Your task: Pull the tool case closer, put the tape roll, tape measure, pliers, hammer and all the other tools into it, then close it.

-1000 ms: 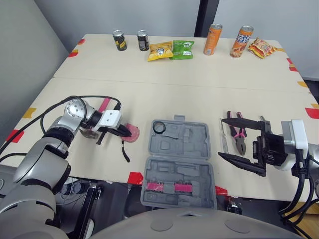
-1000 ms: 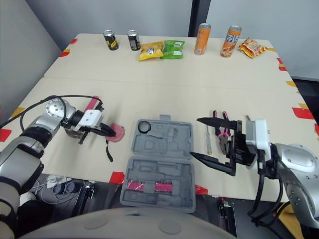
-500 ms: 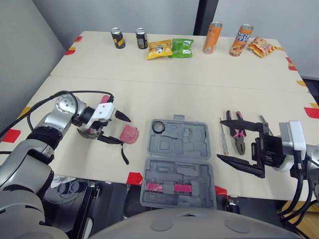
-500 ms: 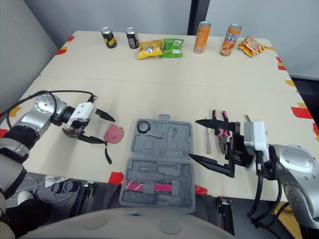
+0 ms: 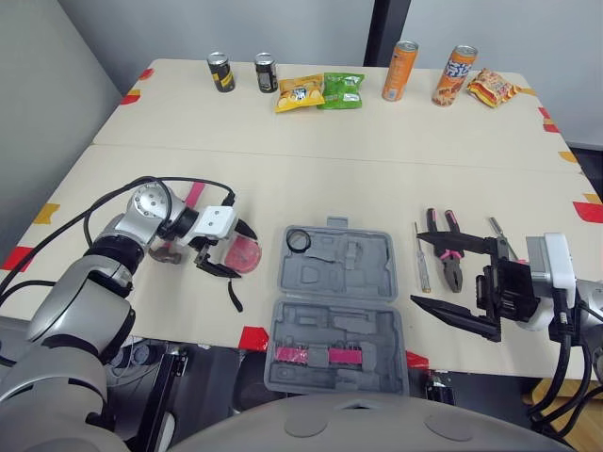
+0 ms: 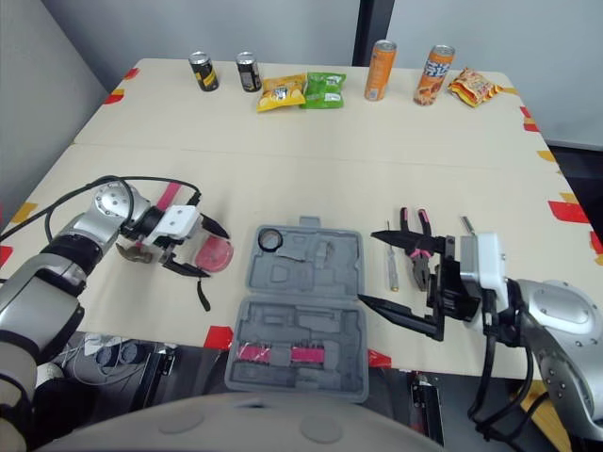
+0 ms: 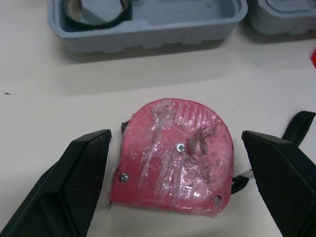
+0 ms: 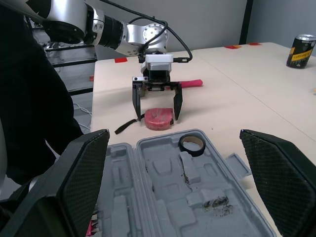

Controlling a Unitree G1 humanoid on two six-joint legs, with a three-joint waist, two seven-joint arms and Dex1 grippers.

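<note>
Tape measure (image 7: 173,155) lies between left hand's (image 5: 241,252) spread fingers.

Along the top of the frame, on the beige table (image 5: 330,141), stand two dark cans (image 5: 222,72), then a yellow snack bag (image 5: 299,93) touching a green one (image 5: 343,90), two orange cans (image 5: 400,71) and, upper right, an orange snack bag (image 5: 492,88). Red tape patches (image 5: 253,337) mark the table's edges.

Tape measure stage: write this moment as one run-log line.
left gripper open astride tape measure | tape roll in tool case | right gripper open, empty
</note>
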